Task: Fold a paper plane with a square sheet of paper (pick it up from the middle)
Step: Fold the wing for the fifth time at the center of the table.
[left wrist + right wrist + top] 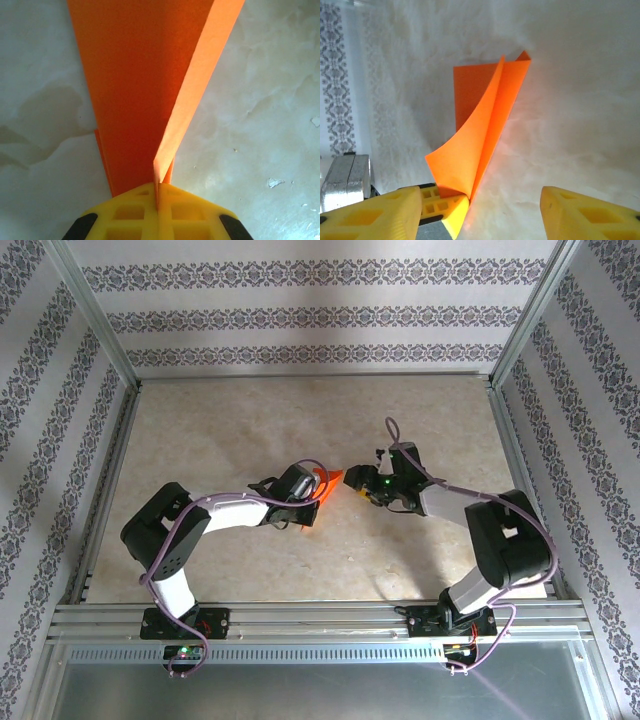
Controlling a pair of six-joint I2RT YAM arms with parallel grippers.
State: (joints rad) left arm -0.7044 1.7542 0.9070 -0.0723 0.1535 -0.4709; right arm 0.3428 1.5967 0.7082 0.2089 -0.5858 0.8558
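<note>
The left gripper (159, 196) is clamped tight on the narrow end of the paper plane (135, 90); the plane's long axis runs straight out from the fingertips, widening as it goes, one flap standing up as a ridge over the table (40, 75); the right gripper (482, 205) has its jaws well apart, gripping nothing; the plane lies just ahead of it, wide end nearest.

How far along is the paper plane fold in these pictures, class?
Done: the orange paper is folded into layers, one flap curling up. In hand: the left gripper is shut on its folded end; the right gripper faces it, jaws open. Left: it is no pointed, winged dart yet.
</note>
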